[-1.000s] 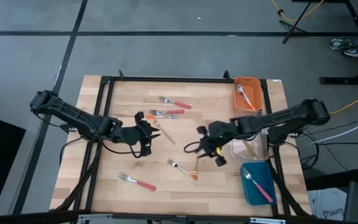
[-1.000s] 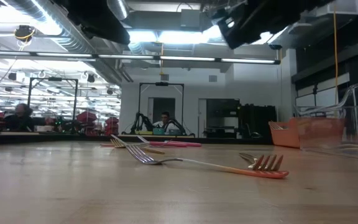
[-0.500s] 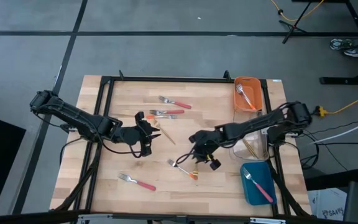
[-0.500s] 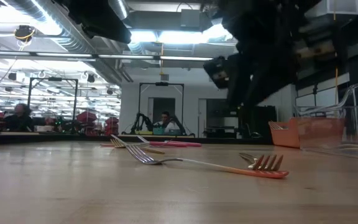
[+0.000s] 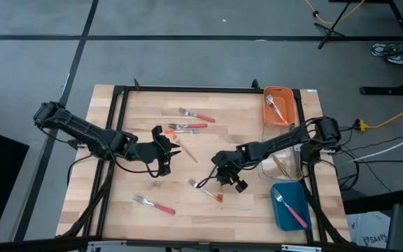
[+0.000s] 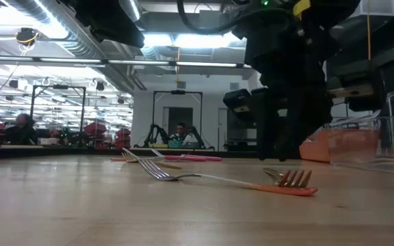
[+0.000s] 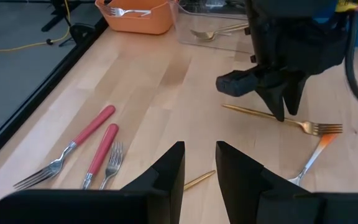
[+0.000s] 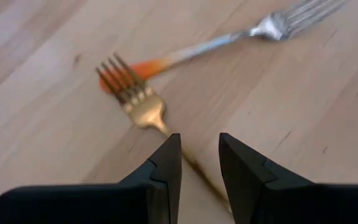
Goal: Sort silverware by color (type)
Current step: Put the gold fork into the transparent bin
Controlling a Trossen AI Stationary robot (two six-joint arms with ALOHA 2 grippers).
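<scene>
Right gripper (image 5: 222, 176) open astride gold fork (image 8: 135, 99), tines toward orange-handled fork (image 8: 229, 41).

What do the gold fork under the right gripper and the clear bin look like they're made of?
Gold fork: probably metal with a gold finish, going by its thin shape and dull sheen; plated or solid, can't tell. Clear bin: likely transparent plastic, since the room shows through its glossy walls.

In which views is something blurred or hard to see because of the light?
Right wrist view: the gold fork and the orange-handled fork look soft. Low view: the right gripper is a dark shape against bright ceiling lights. High view: even light, faint shadows under the arms. Left wrist view: sharp table.
</scene>
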